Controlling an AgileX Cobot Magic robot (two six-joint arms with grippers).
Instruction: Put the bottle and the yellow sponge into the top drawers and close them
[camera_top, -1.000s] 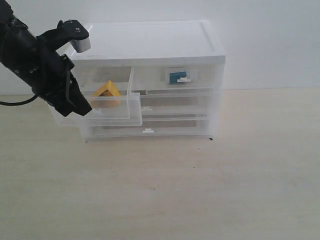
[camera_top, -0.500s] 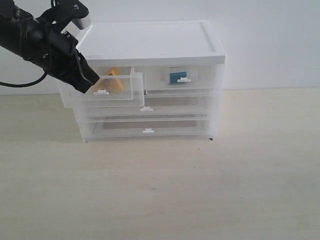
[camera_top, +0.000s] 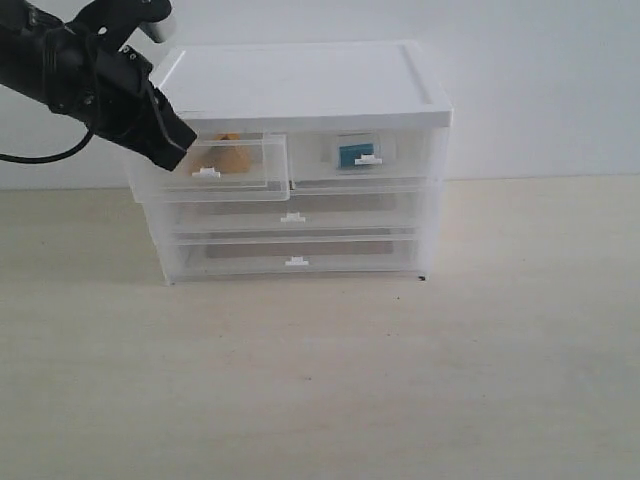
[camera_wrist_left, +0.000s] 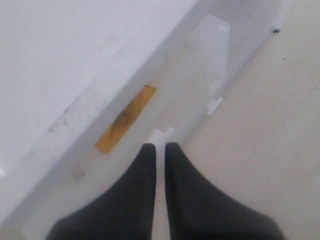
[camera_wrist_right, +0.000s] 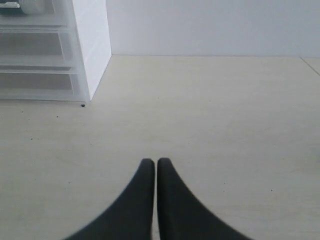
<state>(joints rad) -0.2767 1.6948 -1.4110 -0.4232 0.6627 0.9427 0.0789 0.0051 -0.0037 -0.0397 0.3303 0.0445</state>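
The yellow sponge lies inside the top left drawer, which stands a little out from the white-topped cabinet. My left gripper is shut, with its tips against that drawer's front near its handle. In the left wrist view my left gripper sits just in front of the drawer's white tab handle, and the sponge shows through the plastic. The bottle lies in the top right drawer, which is pushed in. My right gripper is shut on nothing, over bare table.
Two full-width translucent drawers sit shut under the top pair. The cabinet stands at the back of a pale wooden table, against a white wall. The right arm is out of the exterior view.
The left gripper has lifted and pushed the top left drawer, with the sponge inside, back into the cabinet. It was hanging far out and tilted, and now stands nearly flush.
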